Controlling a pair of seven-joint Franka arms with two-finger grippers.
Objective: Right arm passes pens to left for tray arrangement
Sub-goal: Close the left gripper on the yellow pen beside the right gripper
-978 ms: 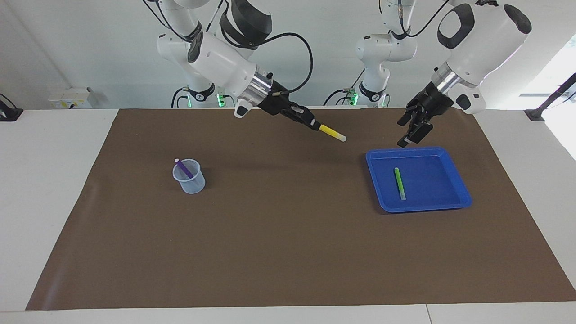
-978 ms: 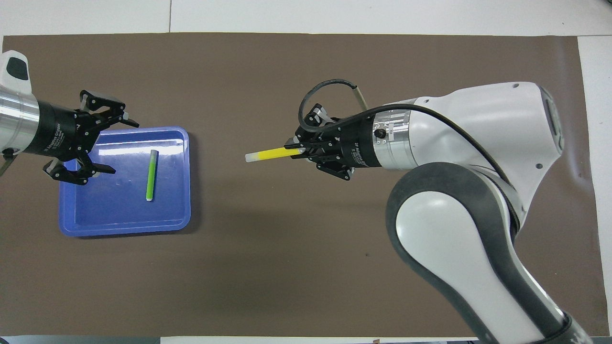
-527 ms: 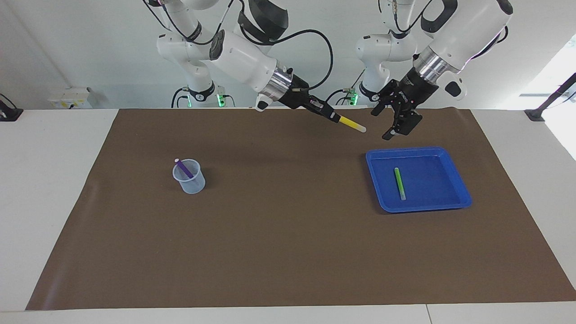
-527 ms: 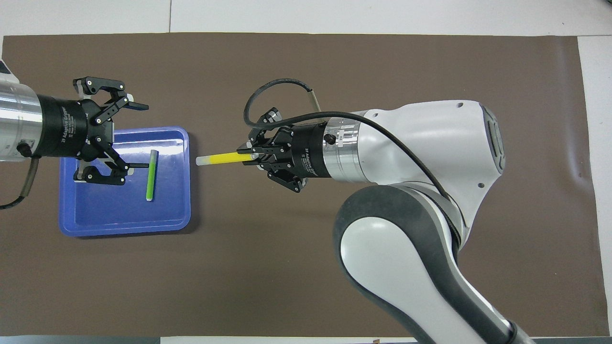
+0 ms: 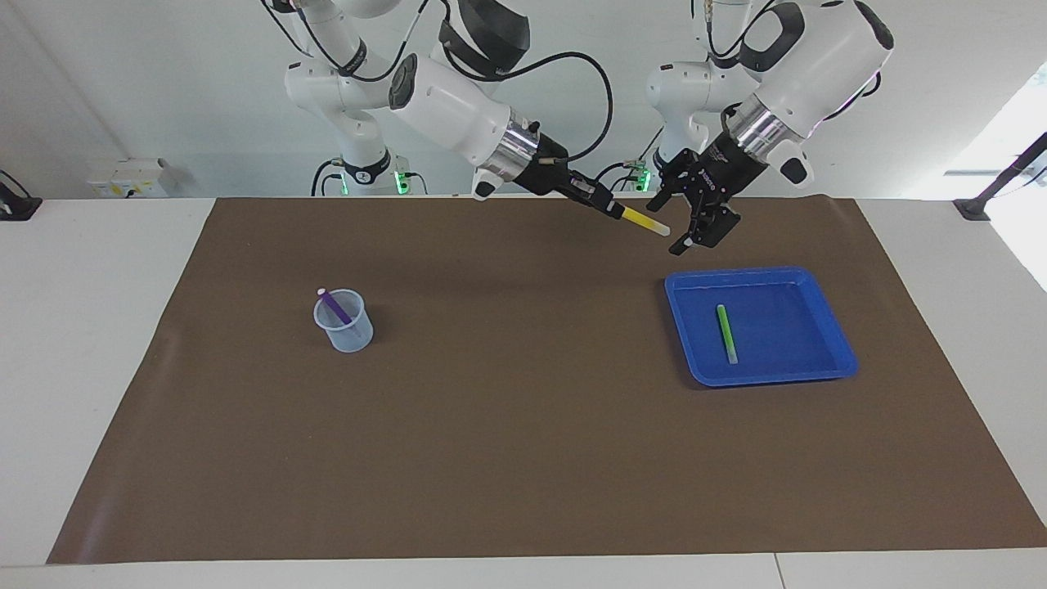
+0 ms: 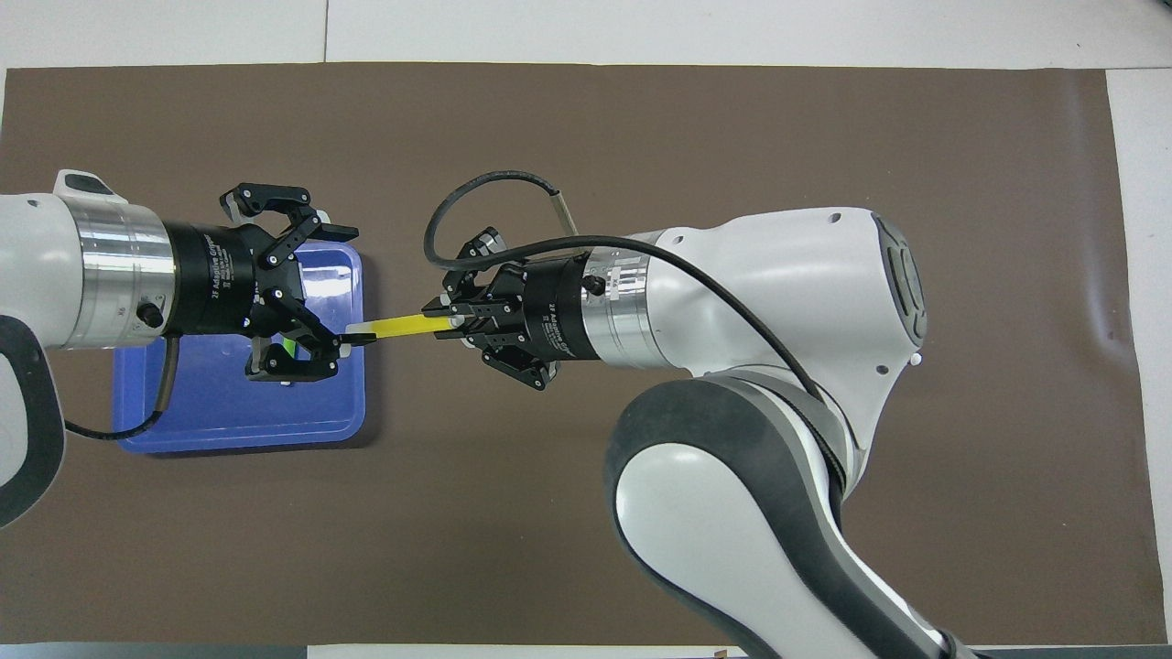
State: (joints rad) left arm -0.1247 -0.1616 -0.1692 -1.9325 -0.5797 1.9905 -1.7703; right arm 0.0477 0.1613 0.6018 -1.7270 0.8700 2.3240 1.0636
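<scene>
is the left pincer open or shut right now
Open. The left pincer has its fingertips spread apart in the overhead view, with the pale end of the yellow pen, held by the right pincer, reaching in between them.

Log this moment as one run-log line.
right gripper: shut on yellow marker pen | left gripper: open at pen's tip | green marker pen: in blue plastic tray

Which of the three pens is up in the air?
The yellow pen, gripped by the right pincer. The green pen lies in the blue tray; the purple pen stands in the cup.

"2F Adaptive Gripper" lettering on the left hand [image 6: 343, 284] body.
</scene>
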